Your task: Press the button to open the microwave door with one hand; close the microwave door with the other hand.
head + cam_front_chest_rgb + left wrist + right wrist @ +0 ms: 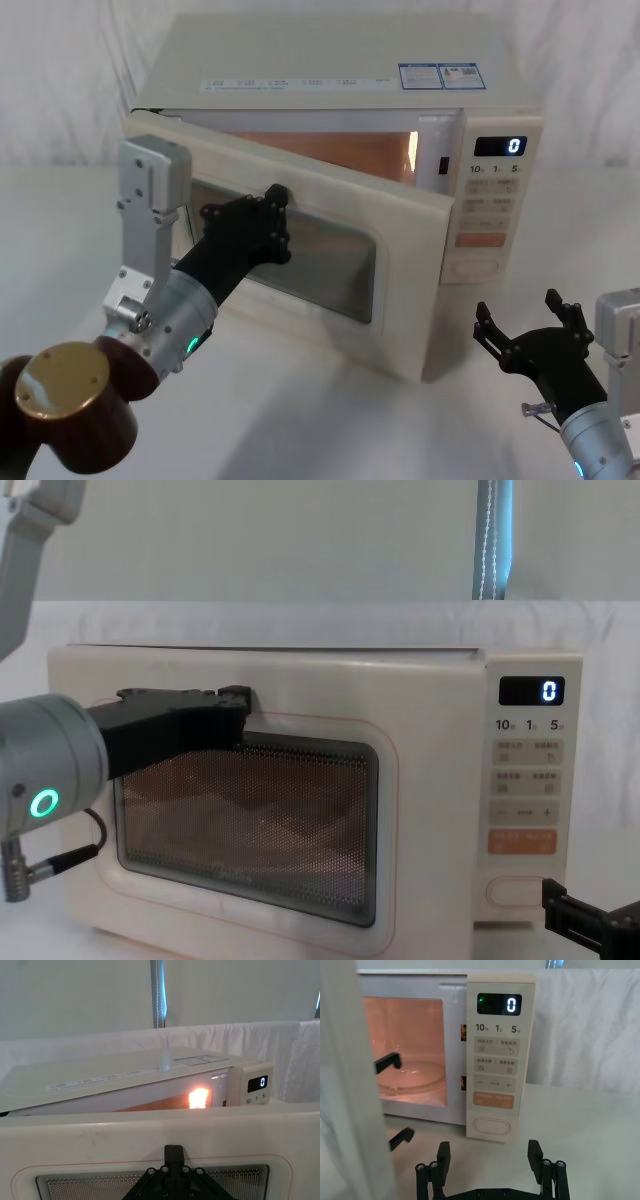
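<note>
The cream microwave door [330, 200] with its dark window stands partly ajar, hinged on the left, and the cavity behind it glows orange. My left gripper [275, 215] is shut, its tips pressed against the door's outer face at the window's upper edge [173, 1152] [235, 705]. The wide cream button [491, 1126] sits at the bottom of the control panel [472, 268]. My right gripper [489, 1152] hangs open a short way in front of the button, low at the right of the microwave [520, 310], touching nothing.
The microwave stands on a white cloth-covered table [330, 420] against a white backdrop. Its display [499, 1004] reads 0, and an orange key [493, 1100] lies just above the button. Two black latch hooks [387, 1062] jut from the door's free edge.
</note>
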